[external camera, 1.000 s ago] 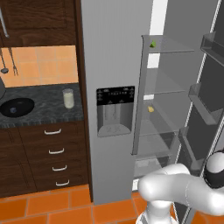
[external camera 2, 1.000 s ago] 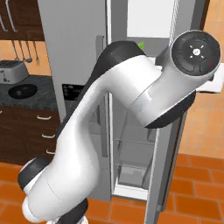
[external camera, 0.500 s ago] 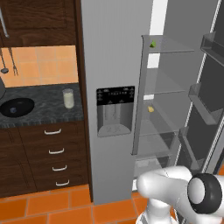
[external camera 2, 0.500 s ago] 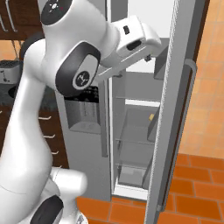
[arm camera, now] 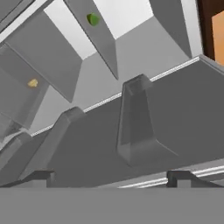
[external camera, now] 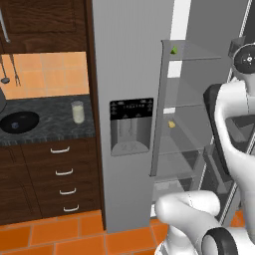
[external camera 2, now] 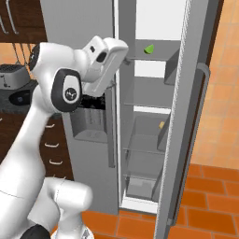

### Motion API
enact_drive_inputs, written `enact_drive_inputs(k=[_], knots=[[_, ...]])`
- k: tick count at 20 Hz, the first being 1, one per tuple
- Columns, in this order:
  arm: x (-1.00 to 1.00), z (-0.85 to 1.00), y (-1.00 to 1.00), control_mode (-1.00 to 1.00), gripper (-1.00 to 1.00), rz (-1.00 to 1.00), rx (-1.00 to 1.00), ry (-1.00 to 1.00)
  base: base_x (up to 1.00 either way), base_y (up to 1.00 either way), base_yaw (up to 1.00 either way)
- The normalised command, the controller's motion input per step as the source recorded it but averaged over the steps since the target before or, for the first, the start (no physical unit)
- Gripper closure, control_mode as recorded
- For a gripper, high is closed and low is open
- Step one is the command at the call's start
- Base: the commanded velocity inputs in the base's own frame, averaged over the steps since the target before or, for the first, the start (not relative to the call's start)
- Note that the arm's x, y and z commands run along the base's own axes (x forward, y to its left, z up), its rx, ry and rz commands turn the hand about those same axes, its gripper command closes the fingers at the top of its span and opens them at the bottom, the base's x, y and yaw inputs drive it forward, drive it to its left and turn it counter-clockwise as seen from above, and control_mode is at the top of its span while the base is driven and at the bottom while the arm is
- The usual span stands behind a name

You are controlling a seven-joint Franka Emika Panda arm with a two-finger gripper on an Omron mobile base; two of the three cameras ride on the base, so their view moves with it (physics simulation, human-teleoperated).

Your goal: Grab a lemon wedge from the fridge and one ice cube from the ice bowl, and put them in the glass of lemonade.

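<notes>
The grey fridge (external camera: 124, 60) stands with its right door (external camera 2: 186, 116) swung open. On its top shelf lies the lemon wedge (external camera 2: 149, 48) (external camera: 174, 50) (arm camera: 92, 19), tiny and yellowish-green. My gripper (external camera 2: 125, 59) (arm camera: 111, 178) is open and empty at the height of that shelf, just left of the opening and short of the wedge. Left of the fridge, the glass of lemonade (external camera: 77, 111) stands on the dark counter. Further left sits the black ice bowl (external camera: 20, 122) with a pale ice cube (external camera: 16, 125) in it.
A small yellow piece (external camera: 172, 124) (external camera 2: 161, 124) (arm camera: 33, 82) lies on a lower fridge shelf. The open door's bins (arm camera: 135, 127) are close in front of the hand. A silver toaster (external camera 2: 10, 75) stands on the counter. Drawers (external camera: 62, 172) sit below it.
The arm has swung round and lifted the hand up to the fridge's top shelf, beside the opening. The gripper has stayed open. Nothing else has moved.
</notes>
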Motion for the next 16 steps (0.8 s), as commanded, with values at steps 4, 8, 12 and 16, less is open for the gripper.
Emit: enact_drive_inputs(k=[4, 8, 12, 16], knots=[[0.83, -0.15, 0.0, -1.0, -1.0, -0.19, -0.21, 0.01, 0.0, 0.0, 0.0], [0.58, 0.05, -0.03, -1.0, -1.0, -0.21, -0.14, 0.13, 0.0, 0.0, 0.0], [0.35, 0.02, -0.17, -1.0, -1.0, -0.13, -0.01, 0.09, 0.0, 0.0, 0.0], [0.06, 0.0, -0.57, -1.0, -1.0, -0.12, 0.08, -0.02, 0.0, 0.0, 0.0]])
